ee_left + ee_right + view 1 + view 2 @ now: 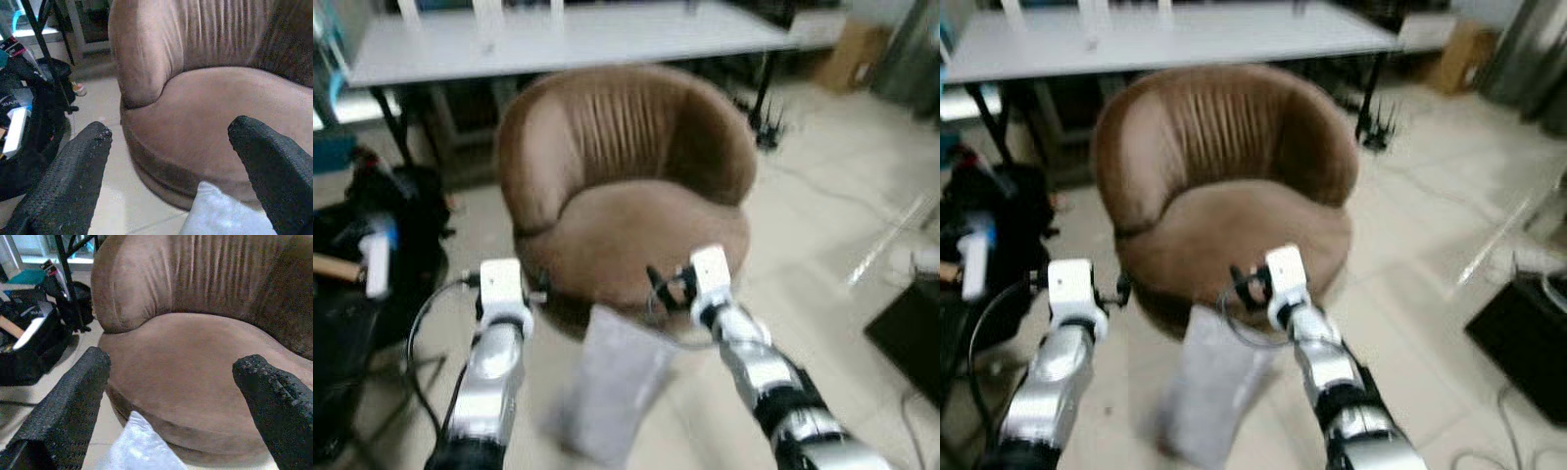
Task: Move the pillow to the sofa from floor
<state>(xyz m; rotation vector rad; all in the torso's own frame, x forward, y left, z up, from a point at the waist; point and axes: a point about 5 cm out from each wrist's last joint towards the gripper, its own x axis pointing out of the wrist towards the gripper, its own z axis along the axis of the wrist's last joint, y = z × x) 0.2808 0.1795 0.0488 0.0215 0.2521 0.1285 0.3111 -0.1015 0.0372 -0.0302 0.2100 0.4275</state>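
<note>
A pale grey pillow stands on the tiled floor, leaning against the front of the brown round sofa chair. Both arms reach forward over the pillow toward the chair's front edge. My left gripper is open, its fingers spread before the seat, and a corner of the pillow lies below them. My right gripper is also open, facing the seat cushion, with the pillow just beneath. Neither gripper holds anything. The eye views are slightly blurred.
A long white table stands behind the chair. Black bags with clutter sit on the floor to the left. At the right are a dark flat object, cables, and a cardboard box further back.
</note>
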